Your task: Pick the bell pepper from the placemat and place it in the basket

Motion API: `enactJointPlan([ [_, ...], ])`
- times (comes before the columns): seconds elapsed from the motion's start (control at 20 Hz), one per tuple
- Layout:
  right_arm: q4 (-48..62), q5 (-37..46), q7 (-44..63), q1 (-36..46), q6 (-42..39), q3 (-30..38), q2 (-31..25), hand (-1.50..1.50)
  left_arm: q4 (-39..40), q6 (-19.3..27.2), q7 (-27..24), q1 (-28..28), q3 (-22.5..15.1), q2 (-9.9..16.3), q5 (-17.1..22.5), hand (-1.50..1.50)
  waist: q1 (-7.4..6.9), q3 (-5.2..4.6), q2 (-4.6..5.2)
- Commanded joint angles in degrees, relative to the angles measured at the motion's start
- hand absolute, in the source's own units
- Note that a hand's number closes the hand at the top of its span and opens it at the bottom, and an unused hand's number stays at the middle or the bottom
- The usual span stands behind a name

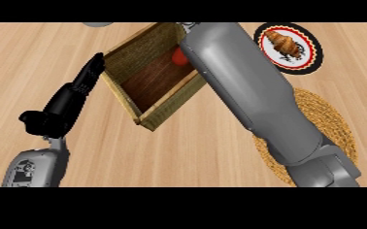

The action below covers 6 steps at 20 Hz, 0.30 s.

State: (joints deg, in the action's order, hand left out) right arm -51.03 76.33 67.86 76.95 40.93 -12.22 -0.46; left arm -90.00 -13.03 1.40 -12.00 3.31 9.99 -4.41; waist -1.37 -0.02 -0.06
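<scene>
The woven basket (122, 60) with a dark wooden floor stands at the upper middle of the counter. A red bell pepper (178, 57) shows inside it near the right wall, partly covered by my right forearm (243, 87). That forearm reaches from the lower right across the basket's right side. Only a sliver of my right hand (189, 25) shows at the forearm's tip, and whether it touches the pepper is hidden. The round woven placemat (326, 121) lies at the right under the forearm. My left hand (72, 97) is open, its straight fingers pointing at the basket's left wall.
A plate (309, 53) with a red and black rim, holding a croissant (283, 44), sits at the upper right beyond the placemat. A grey object (97, 24) peeks in at the top left. Bare wooden counter lies in front of the basket.
</scene>
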Motion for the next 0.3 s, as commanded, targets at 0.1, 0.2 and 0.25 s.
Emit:
enactJointPlan([
  [0.1,-6.08,2.23,11.82,0.38,5.74,6.61,0.43,-1.5,0.8,-0.79,0.81,0.31,0.89,1.03,0.49,0.0,1.26,0.02,-0.35],
  [0.2,-10.25,1.42,12.49,-2.32,5.38,6.65,0.44,-1.5,0.51,0.06,-1.29,1.98,-0.09,-0.29,-0.36,0.0,1.45,0.01,-0.58],
  [0.25,-11.44,0.54,13.74,-2.81,5.06,5.96,0.44,-1.5,1.33,-0.05,-1.85,1.79,0.35,-0.18,-0.09,0.0,1.19,-0.02,-0.54],
])
